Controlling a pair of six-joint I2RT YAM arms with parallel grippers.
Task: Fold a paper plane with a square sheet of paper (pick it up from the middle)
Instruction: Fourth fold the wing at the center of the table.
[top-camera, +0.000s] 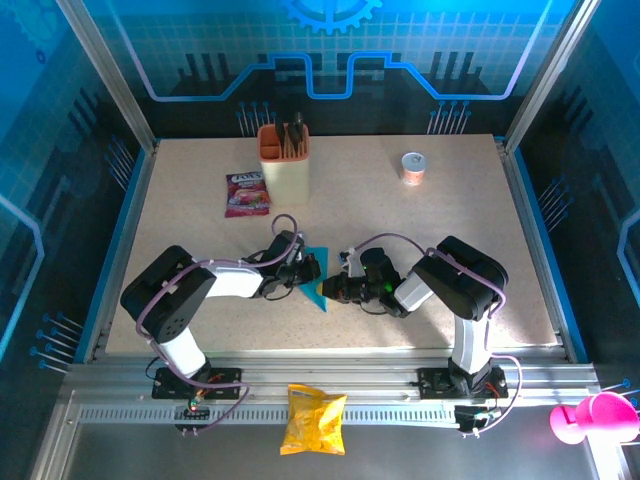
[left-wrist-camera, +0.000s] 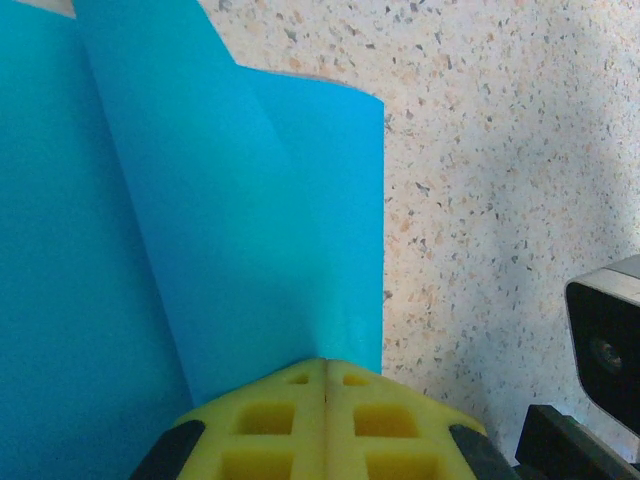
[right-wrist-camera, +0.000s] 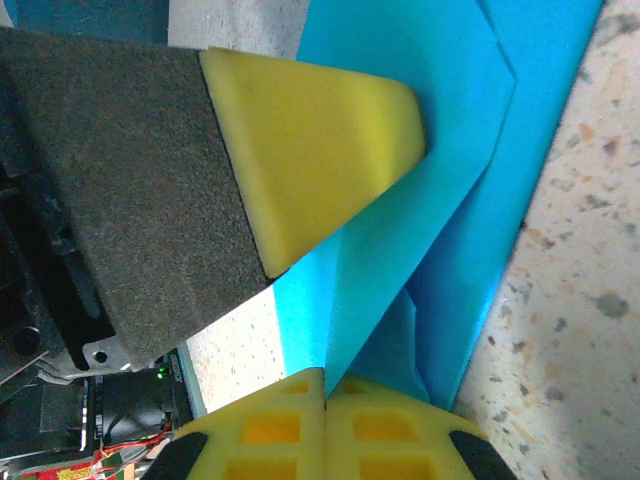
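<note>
On the worktop (top-camera: 450, 230), left of centre, the left tool (top-camera: 306, 272) lies low, and in its wrist view (left-wrist-camera: 325, 372) its yellow pads (left-wrist-camera: 270, 415) are pressed together on an edge of the cyan-blue sheet of paper (left-wrist-camera: 200, 250), which fans away from them in overlapping folded layers. The sheet of paper (top-camera: 320, 302) sits just in front of the middle of the worktop, between the two tools and partly lifted off the speckled surface. Just to its right, the right tool (top-camera: 330, 290) meets it head-on, its own yellow pads (right-wrist-camera: 270, 425) also clamped on a lower fold of the paper (right-wrist-camera: 450, 150), with the left tool's pad (right-wrist-camera: 310, 150) touching the sheet just above.
</note>
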